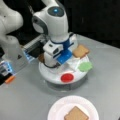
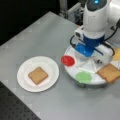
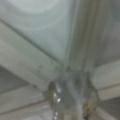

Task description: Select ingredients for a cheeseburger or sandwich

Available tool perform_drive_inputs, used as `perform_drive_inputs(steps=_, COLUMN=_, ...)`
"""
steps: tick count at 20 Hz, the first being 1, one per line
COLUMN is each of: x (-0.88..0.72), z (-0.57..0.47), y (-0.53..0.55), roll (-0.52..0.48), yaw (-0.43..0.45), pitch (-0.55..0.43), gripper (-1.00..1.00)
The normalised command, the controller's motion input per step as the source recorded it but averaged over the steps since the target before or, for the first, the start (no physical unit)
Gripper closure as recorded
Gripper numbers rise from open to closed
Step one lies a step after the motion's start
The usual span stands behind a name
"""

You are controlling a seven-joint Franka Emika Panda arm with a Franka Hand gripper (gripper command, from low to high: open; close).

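Tool (image 1: 53, 65): lowered into the white divided tray (image 1: 53, 75) at a front view's centre; grip state cannot be told. Toast square (image 2: 37, 75): on the paper plate (image 2: 23, 82), left of centre. Second toast square (image 2: 109, 72): tray's right rim. Red disc (image 2: 67, 60), green piece (image 2: 83, 77): tray compartments.

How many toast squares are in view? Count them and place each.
2. One toast square lies on the paper plate. The other toast square sits at the divided tray's rim, beside the green piece. The arm may hide more.
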Motion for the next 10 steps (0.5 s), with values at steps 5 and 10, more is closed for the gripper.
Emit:
perform_drive_inputs(steps=5, x=-0.02, z=-0.11, y=0.01, roll=-0.134, yaw=0.051, pitch=-0.101, gripper=-1.00)
perform_drive_inputs(steps=10, x=-0.03, z=-0.11, y=-0.01, roll=-0.135, yaw=0.076, pitch=-0.103, gripper=-1.00)
